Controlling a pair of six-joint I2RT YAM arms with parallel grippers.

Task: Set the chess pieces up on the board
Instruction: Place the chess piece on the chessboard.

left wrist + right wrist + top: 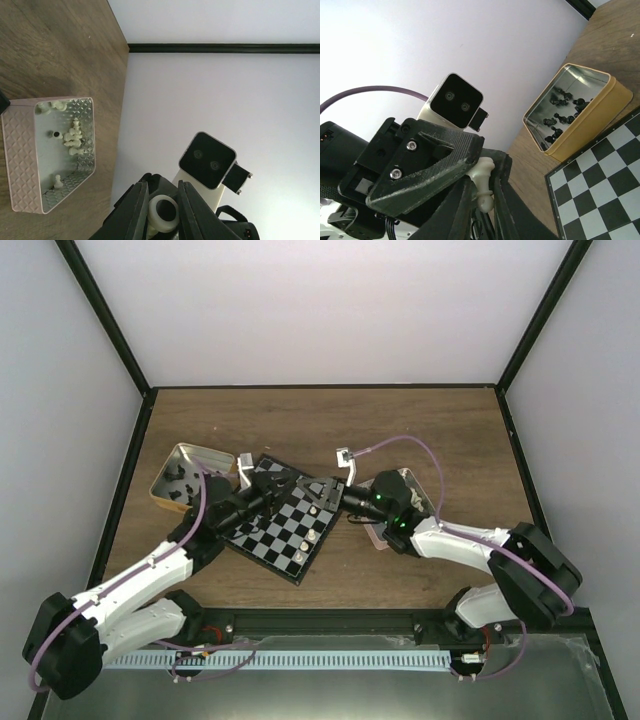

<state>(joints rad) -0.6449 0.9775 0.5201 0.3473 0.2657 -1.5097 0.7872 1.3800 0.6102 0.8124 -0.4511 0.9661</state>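
Left end effector (pixel 162 199) and right end effector (pixel 484 196) both clamped your cream piece (pixel 163 215).
It looked light and slick; its stem suited your pinch.

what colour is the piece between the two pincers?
Cream-white. The piece shows best in the right wrist view.

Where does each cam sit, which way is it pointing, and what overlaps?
Top external: above and behind the bases, looking down on the table, board, left arm and right arm.
Left wrist: on the left arm, aimed sideways at the pink tray and wall; left gripper's fingers flank a white chess piece; the right wrist camera faces it.
Right wrist: aimed the opposite way at the gold tin and board corner; right gripper's fingers at the bottom; the left wrist camera faces it.
Shared: both wrist views show that piece.
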